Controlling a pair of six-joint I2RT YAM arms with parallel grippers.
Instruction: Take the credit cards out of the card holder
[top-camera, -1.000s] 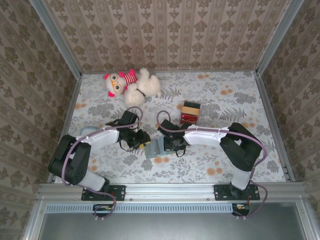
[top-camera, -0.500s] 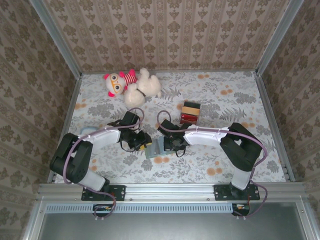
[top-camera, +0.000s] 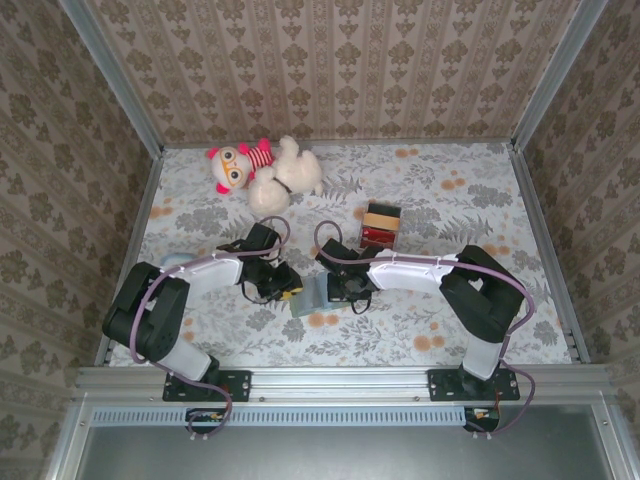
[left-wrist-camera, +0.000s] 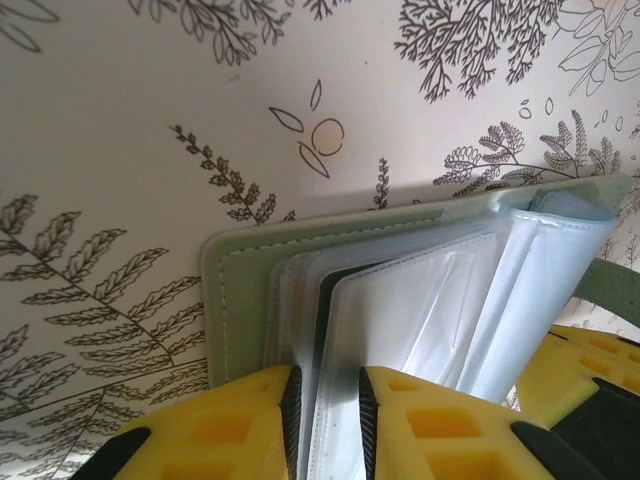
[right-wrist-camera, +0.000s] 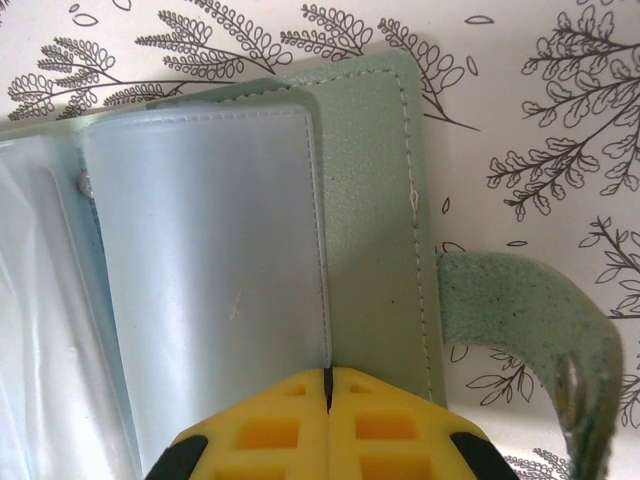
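— Where's the card holder (top-camera: 312, 298)?

— Lying open on the flowered table (top-camera: 450, 200), near the front edge, between the two grippers. Its grey-green cover is flat on the cloth and the clear plastic sleeves (left-wrist-camera: 430, 300) fan up from it.

— Any cards visible?

— A dark edge (left-wrist-camera: 323, 300) shows between two sleeves; I cannot tell whether it is a card. The sleeve under the right wrist camera looks clear.

— What is the left gripper (left-wrist-camera: 325, 420) doing?

— Its yellow fingers stand a narrow gap apart, over a few of the sleeves at the holder's left half.

— And the right gripper (right-wrist-camera: 328, 405)?

— Fingers pressed together, the edge of a sleeve between them. The closed tips sit over the holder's right half, where the sleeve's edge meets the stitched cover. Just beside them, the closing strap (right-wrist-camera: 520, 310) with its snap curls up off the cloth.

— Anything else on the table?

— A red box (top-camera: 381, 225) lies behind the right gripper, apart from it, and a plush toy (top-camera: 262, 172) lies well back near the far wall.
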